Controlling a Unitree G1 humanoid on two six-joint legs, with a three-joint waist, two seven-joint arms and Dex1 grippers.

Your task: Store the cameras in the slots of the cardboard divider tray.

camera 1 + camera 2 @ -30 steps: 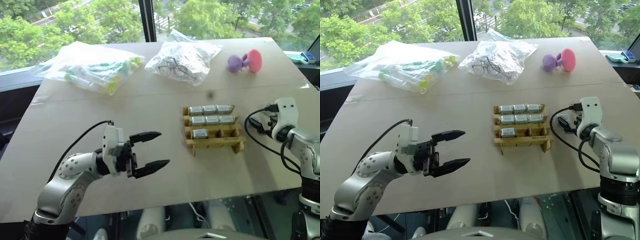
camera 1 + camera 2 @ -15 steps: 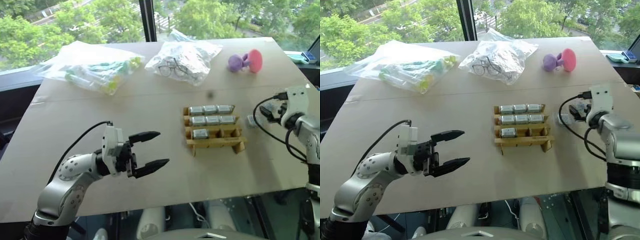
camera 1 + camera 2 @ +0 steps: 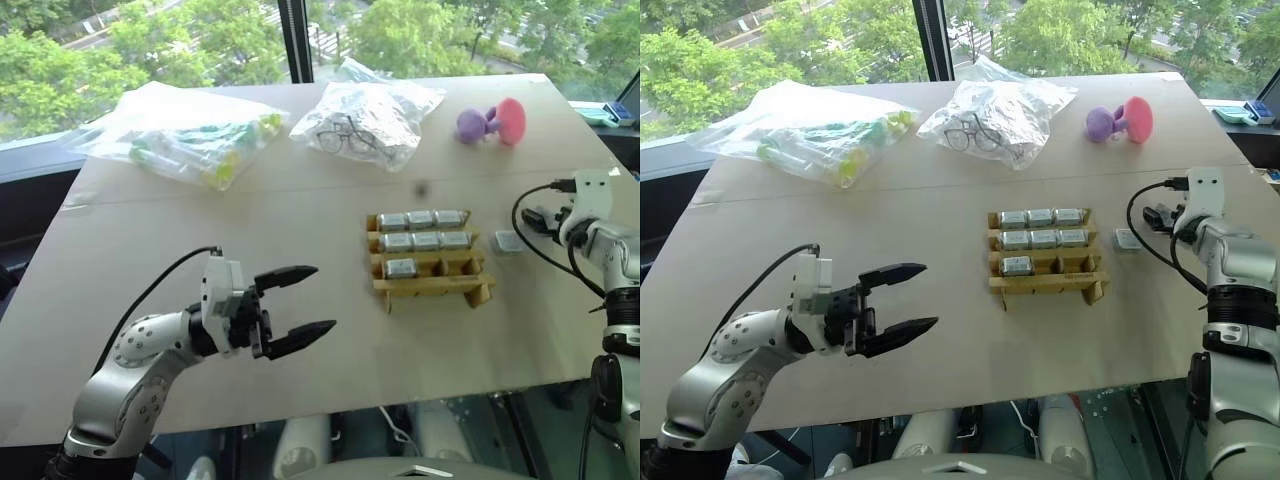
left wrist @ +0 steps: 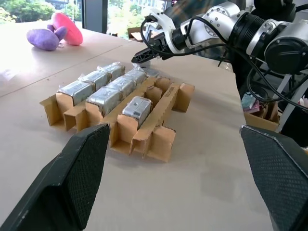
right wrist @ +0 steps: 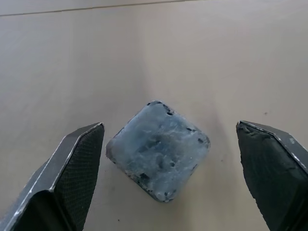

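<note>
The cardboard divider tray (image 3: pixel 480 291) sits right of the table's middle. Several silver-grey cameras (image 3: pixel 420 219) fill its back and middle rows, and one more (image 3: pixel 400 267) lies in the front row's left slot. Another camera (image 3: pixel 508 241) lies loose on the table just right of the tray. My right gripper (image 3: pixel 537 220) hovers open just beyond that loose camera; in the right wrist view another loose camera (image 5: pixel 159 149) lies between its two spread fingers, untouched. My left gripper (image 3: pixel 326 298) is open and empty, held level left of the tray and pointing toward it.
At the back lie a bag of eyeglasses (image 3: pixel 365 118), a bag of green and yellow items (image 3: pixel 185 140) and a purple-and-pink toy (image 3: pixel 490 122). A large flat cardboard sheet (image 3: pixel 250 230) covers the table. The table's right edge runs close to my right arm.
My right arm has swung away from me and to the right, uncovering the loose camera beside the tray. The left arm has stayed in place.
</note>
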